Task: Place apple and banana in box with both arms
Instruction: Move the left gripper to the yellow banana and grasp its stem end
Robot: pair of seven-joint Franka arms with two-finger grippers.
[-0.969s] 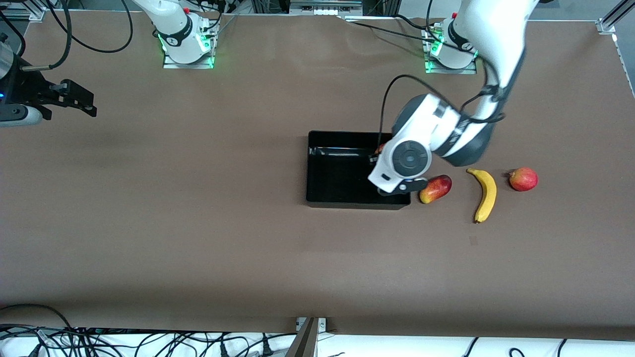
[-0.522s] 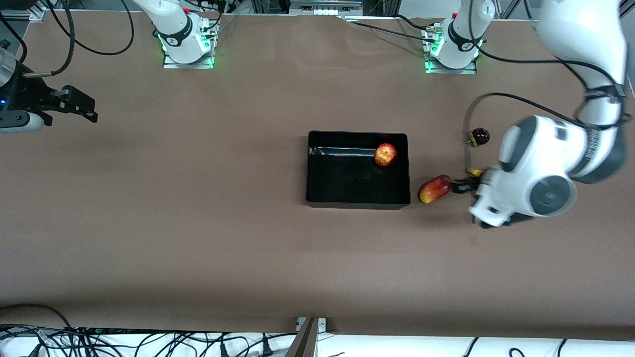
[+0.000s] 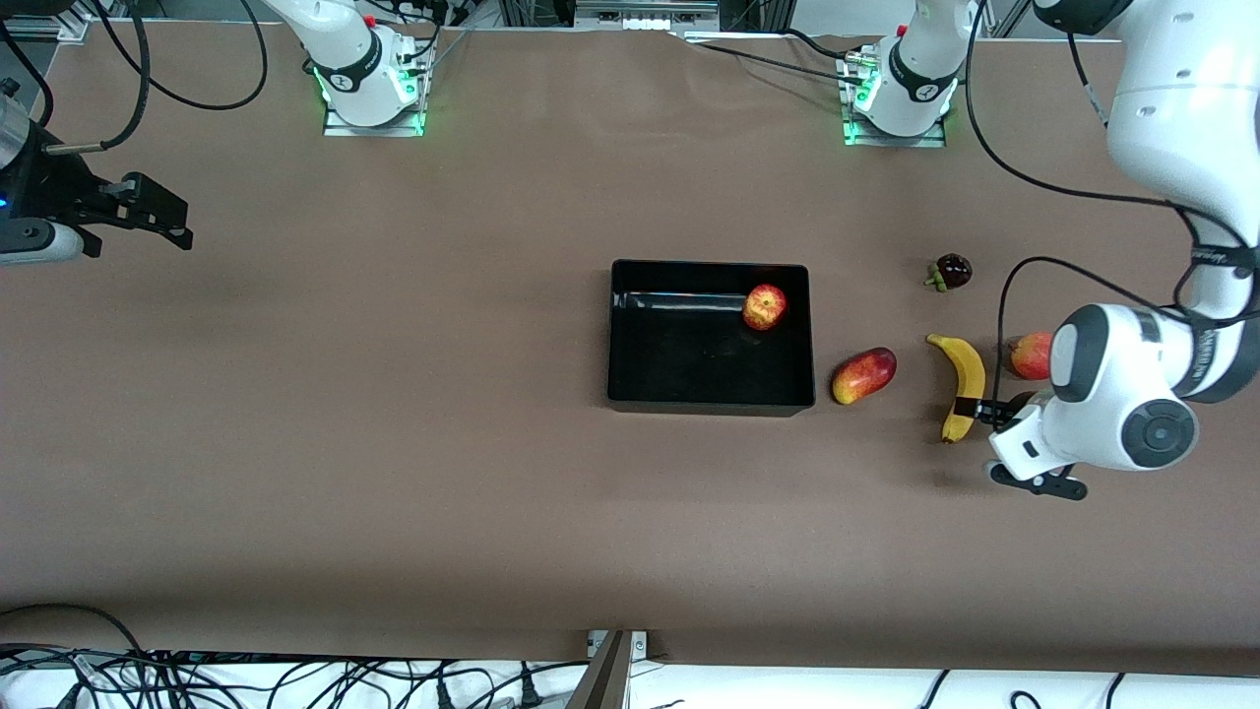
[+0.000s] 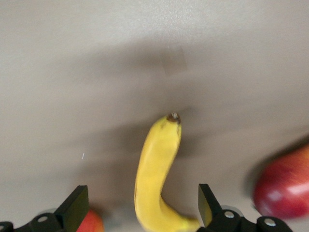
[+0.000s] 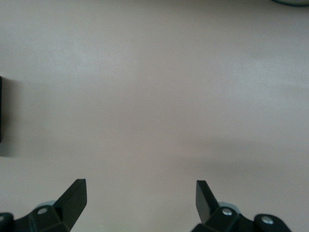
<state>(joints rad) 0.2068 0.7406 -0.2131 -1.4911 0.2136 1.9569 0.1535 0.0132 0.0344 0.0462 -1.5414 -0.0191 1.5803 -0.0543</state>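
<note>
With the apple in the box | left gripper open astride banana near left arm's table end: lower, close | right gripper open, waiting by right arm's end.

An oval red-yellow fruit lies on the brown table. A small dark fruit lies farther from the camera. A round red fruit is partly hidden.

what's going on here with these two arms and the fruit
The apple already lies in the black box. The left gripper is open at the banana, which lies on the table between its fingers, not yet gripped. A mango-like fruit lies beside the box. The right gripper waits, open, over the right arm's end of the table.
</note>
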